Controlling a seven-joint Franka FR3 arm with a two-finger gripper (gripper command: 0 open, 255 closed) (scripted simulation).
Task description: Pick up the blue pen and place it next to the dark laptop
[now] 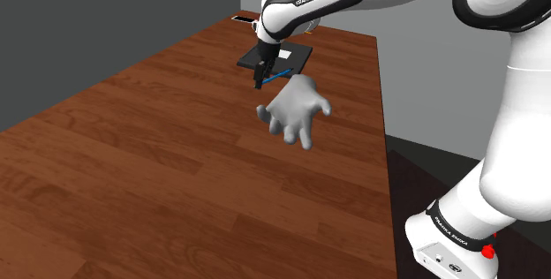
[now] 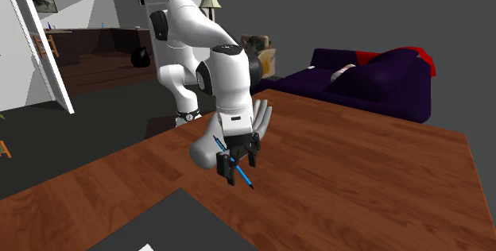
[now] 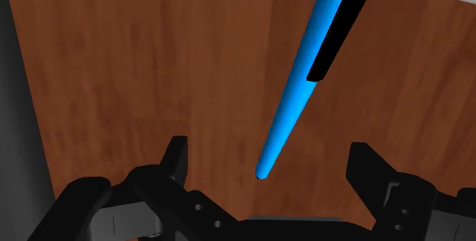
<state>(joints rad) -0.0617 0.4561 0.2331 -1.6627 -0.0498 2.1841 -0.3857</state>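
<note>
The blue pen (image 3: 294, 102) is a slim, tapered bright-blue stick with a black clip along its upper part. It sits slanted in the centre of the second exterior view (image 2: 235, 164) and just below the dark laptop in the upper centre of the shoulder view (image 1: 281, 75). The dark laptop (image 1: 275, 56) is a flat, near-black slab lying closed on the wooden table (image 1: 132, 162), and it also appears at the lower left of the second exterior view (image 2: 171, 225).

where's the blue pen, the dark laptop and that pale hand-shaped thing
blue pen (image 3: 299, 87), wrist view, middle of its barrel
dark laptop (image 1: 300, 54), shoulder view, bare part of its flat top
pale hand-shaped thing (image 1: 296, 105), shoulder view, its palm
</note>
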